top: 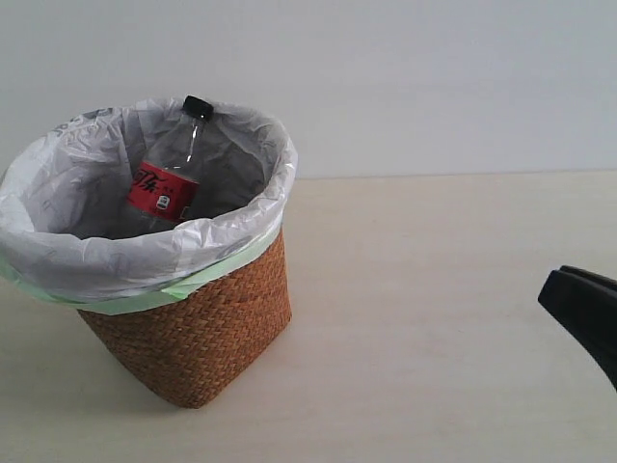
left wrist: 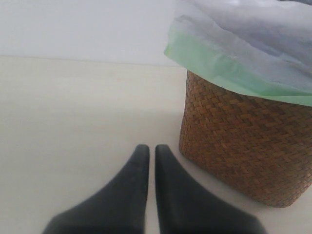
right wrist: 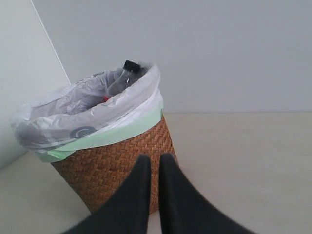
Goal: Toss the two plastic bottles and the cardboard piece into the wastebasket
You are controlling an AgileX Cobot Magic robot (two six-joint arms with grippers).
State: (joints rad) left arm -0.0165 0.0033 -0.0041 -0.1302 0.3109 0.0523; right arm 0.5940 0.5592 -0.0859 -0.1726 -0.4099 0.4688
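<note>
The wastebasket (top: 193,338) is standing on the left part of the worktop (top: 434,318), a little forward of the far edge where the wall is rising. Its white bag (top: 58,231) is folding over the rim with a pale green border. The slim bottle (top: 169,183) with the black cap and red label is already sitting inside, leaning upright against the far side of the lining with its cap poking just above the rim. The shorter green-capped bottle and the cardboard piece are showing in none of the views. They may be lying deep in the basket under the slim bottle or somewhere out of frame, and the pictures are not settling which. The left pincer (left wrist: 152,148) is hovering well above the worktop, some way back from the basket's woven wall, its two fingers pressed together and gripping nothing. The right pincer (right wrist: 151,158) is likewise pressed together and empty, pointing at the basket from toward the right edge, well apart from it in the exterior view. Judging by this, at least one throw is done and no carry is going on. If the two missing things are out of the basket, the next move is calling for finding one, spreading a pincer over it, pinching it and lifting it above the rim.
</note>
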